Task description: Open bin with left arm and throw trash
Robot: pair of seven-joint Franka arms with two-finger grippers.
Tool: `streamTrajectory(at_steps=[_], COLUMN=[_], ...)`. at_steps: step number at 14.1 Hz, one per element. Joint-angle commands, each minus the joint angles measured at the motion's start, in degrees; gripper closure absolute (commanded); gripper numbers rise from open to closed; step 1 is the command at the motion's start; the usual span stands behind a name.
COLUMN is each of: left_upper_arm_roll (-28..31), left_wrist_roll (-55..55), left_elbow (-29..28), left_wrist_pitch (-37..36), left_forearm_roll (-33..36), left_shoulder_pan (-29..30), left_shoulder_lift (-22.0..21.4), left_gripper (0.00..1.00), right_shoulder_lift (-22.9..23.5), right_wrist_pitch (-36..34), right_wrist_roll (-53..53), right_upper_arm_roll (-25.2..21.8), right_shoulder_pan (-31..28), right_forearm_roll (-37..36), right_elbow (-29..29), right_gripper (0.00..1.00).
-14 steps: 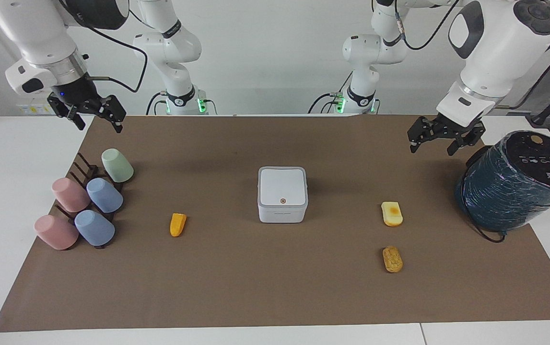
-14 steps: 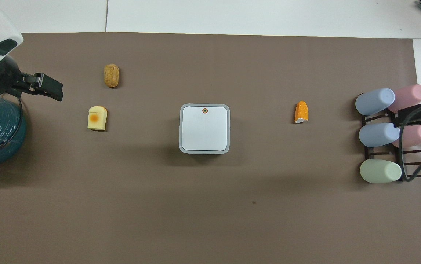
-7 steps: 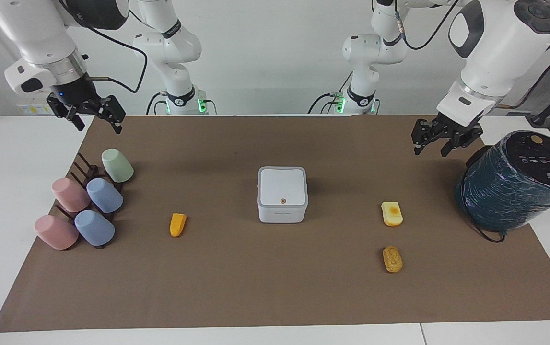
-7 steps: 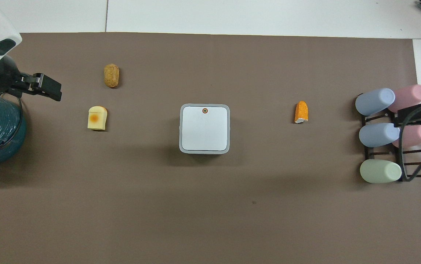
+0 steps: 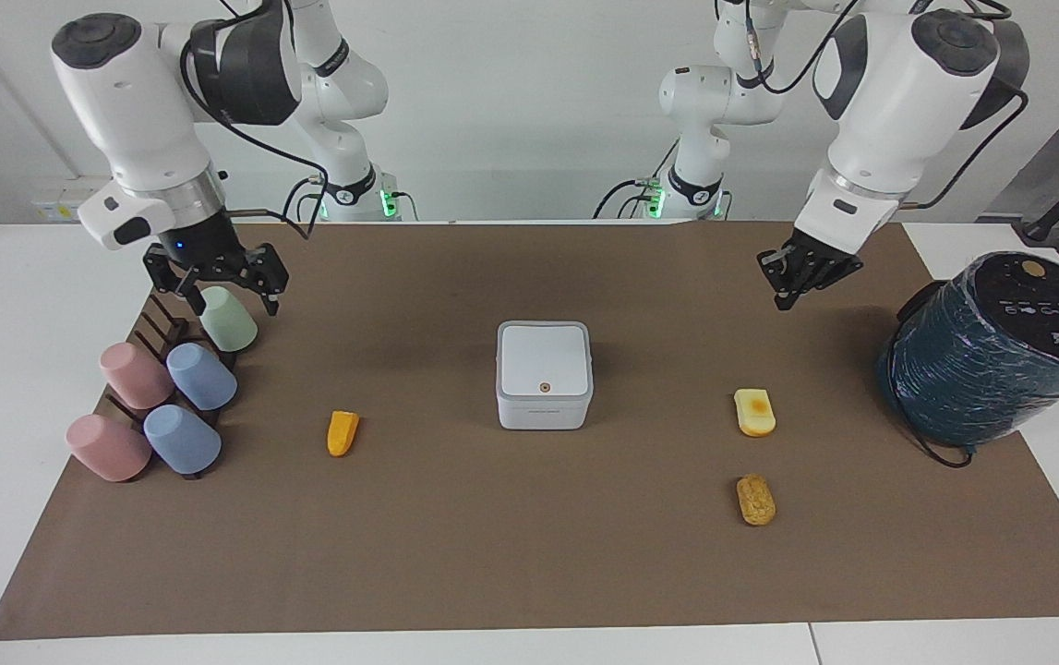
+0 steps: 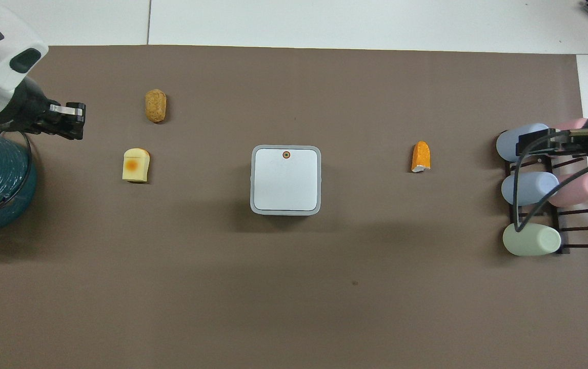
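Note:
The bin (image 5: 544,374) is a small white square box with its lid down, in the middle of the brown mat; it also shows in the overhead view (image 6: 286,179). The trash lies on the mat: an orange wedge (image 5: 342,432) toward the right arm's end, and a pale yellow block (image 5: 754,412) and a bumpy brown oval (image 5: 755,500) toward the left arm's end. My left gripper (image 5: 783,297) hangs in the air over bare mat between the teal cylinder and the yellow block. My right gripper (image 5: 231,305) is open and empty, over a blue cup.
A large dark teal wrapped cylinder (image 5: 991,356) stands at the left arm's end of the table. A dark rack (image 5: 164,328) with several pastel cups lying on it sits at the right arm's end. The brown mat (image 5: 529,554) covers most of the table.
The right gripper has come down and moved inward, from over the pink cups to over a blue cup. The left wrist has turned and its gripper has shifted a little toward the middle.

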Motion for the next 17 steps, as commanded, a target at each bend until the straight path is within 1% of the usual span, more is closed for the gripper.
streamTrajectory(at_steps=[1, 3, 5, 7, 8, 10, 13, 15, 17], left_upper_arm_roll=[0.5, 0.6, 0.5, 0.6, 0.6, 0.5, 0.6, 0.5, 0.5], left_wrist_roll=[-10.8, -17.4, -22.9, -26.0, -27.2, -29.1, -30.6, -32.6, -33.5], left_elbow=[-5.3, -6.0, -7.1, -7.9, -7.9, -8.5, -11.3, -14.3, -15.2], left_wrist_pitch=[4.6, 7.5, 10.9, 14.6, 15.7, 18.6, 24.8, 30.2, 32.9], left_forearm_roll=[-1.6, -2.7, -2.7, -3.7, -3.9, -4.0, -5.9, -6.0, -6.0], left_shoulder_pan=[-4.3, -7.5, -10.2, -12.4, -12.9, -14.4, -15.7, -16.9, -17.8], left_shoulder_lift=[-2.6, -1.5, -0.5, 0.8, 1.6, 2.6, 2.7, 2.7, 3.5], left_gripper=[1.0, 1.0, 1.0, 1.0, 1.0, 1.0, 1.0, 1.0, 1.0], right_shoulder_lift=[1.8, 3.9, 6.9, 9.4, 10.3, 10.4, 10.4, 10.4, 10.5], right_wrist_pitch=[4.5, 10.3, 14.4, 17.8, 18.5, 18.7, 18.6, 18.7, 19.2], right_wrist_roll=[1.5, 4.1, 6.6, 7.1, 7.1, 7.1, 7.1, 7.1, 7.1], right_upper_arm_roll=[0.0, 0.0, 0.0, 0.0, 0.0, 0.1, 0.1, 0.1, 0.1], right_shoulder_pan=[0.4, 2.3, 3.9, 4.1, 4.1, 4.1, 4.1, 4.1, 4.1], right_forearm_roll=[-0.1, -0.1, -0.2, -0.1, -0.1, -0.1, -0.1, -0.1, -0.1], right_elbow=[-1.6, -4.4, -4.8, -4.9, -4.9, -5.2, -5.4, -5.5, -6.7], right_gripper=[0.0, 0.0, 0.0, 0.0, 0.0, 0.0, 0.0, 0.0, 0.0])
